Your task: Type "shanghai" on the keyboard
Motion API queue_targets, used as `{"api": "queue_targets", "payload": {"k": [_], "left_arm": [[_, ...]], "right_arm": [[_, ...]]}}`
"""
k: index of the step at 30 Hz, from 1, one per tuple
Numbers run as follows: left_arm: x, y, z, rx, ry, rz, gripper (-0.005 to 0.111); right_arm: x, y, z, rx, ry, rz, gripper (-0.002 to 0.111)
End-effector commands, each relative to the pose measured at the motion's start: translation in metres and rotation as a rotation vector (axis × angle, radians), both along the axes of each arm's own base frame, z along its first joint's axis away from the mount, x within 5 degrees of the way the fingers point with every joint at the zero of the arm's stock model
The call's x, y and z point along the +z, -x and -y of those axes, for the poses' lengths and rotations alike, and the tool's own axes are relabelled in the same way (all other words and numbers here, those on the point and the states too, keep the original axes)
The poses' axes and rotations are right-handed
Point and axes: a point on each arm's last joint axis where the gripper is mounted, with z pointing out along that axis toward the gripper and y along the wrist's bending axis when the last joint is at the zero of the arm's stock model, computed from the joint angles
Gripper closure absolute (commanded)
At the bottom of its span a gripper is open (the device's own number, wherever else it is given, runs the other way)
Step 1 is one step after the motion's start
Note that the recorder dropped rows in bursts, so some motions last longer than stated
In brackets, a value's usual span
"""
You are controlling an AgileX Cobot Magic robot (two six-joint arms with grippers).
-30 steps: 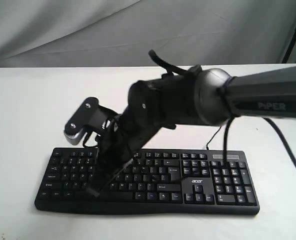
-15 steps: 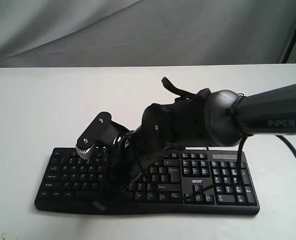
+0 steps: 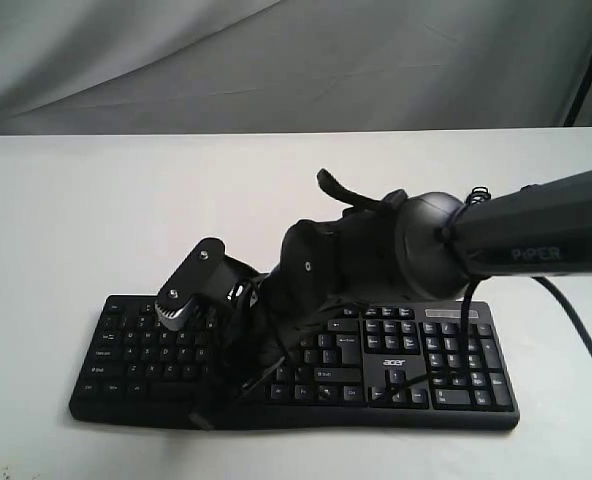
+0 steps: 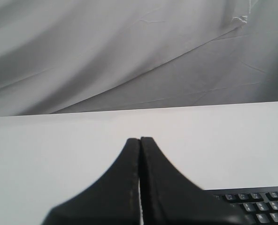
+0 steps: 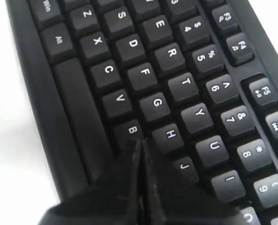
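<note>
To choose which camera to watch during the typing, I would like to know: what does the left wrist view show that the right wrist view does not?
Only the left wrist view: the grey cloth backdrop, the bare white table, the left pincer, shut, and just a corner of the keyboard. Only the right wrist view: readable letter legends, and the right pincer, shut, its tips near the B key and H key. Both: a shut pincer and part of the keyboard.

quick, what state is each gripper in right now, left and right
Left gripper: closed, holding nothing.
Right gripper: closed, holding nothing, its tip down at the keyboard.
</note>
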Motion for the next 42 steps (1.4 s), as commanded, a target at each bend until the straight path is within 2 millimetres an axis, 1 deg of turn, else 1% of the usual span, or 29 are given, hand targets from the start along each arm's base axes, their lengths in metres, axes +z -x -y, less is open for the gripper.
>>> {"api": "queue_targets", "payload": {"k": [1, 3, 9, 12, 15, 19, 22, 28, 30, 31, 35, 36, 42], "left_arm": [[0.000, 0.000, 0.000, -0.006, 0.002, 0.007, 0.107], [0.000, 0.000, 0.000, -0.006, 0.002, 0.007, 0.107], [0.000, 0.000, 0.000, -0.006, 0.002, 0.007, 0.107], [0.000, 0.000, 0.000, -0.006, 0.002, 0.007, 0.107], [0.000, 0.000, 0.000, -0.006, 0.002, 0.007, 0.107], [0.000, 0.000, 0.000, -0.006, 0.002, 0.007, 0.107], [0.000, 0.000, 0.000, -0.006, 0.002, 0.007, 0.107], [0.000, 0.000, 0.000, -0.006, 0.002, 0.007, 0.107], [0.000, 0.000, 0.000, -0.006, 0.002, 0.007, 0.107], [0.000, 0.000, 0.000, -0.006, 0.002, 0.007, 0.107], [0.000, 0.000, 0.000, -0.006, 0.002, 0.007, 0.107], [0.000, 0.000, 0.000, -0.006, 0.002, 0.007, 0.107], [0.000, 0.000, 0.000, -0.006, 0.002, 0.007, 0.107]], "right_arm": [[-0.010, 0.001, 0.001, -0.006, 0.016, -0.018, 0.108], [-0.009, 0.000, 0.001, -0.003, 0.016, -0.015, 0.108], [0.012, -0.002, -0.001, -0.002, -0.034, 0.031, 0.108], [0.017, -0.005, -0.007, 0.012, -0.043, 0.044, 0.108], [0.022, -0.011, -0.017, 0.027, -0.056, 0.046, 0.108], [0.016, -0.016, -0.026, 0.045, -0.042, 0.035, 0.108], [0.007, -0.017, -0.027, 0.044, -0.028, 0.026, 0.108], [0.004, -0.018, -0.027, 0.038, -0.030, 0.033, 0.108], [0.000, -0.019, -0.028, 0.034, -0.028, 0.037, 0.108], [-0.006, -0.019, -0.028, 0.032, -0.020, 0.027, 0.108], [-0.007, -0.018, -0.027, 0.035, -0.011, 0.016, 0.108], [-0.005, -0.018, -0.027, 0.036, -0.014, 0.017, 0.108], [0.026, -0.017, -0.025, 0.051, -0.051, 0.072, 0.108]]}}
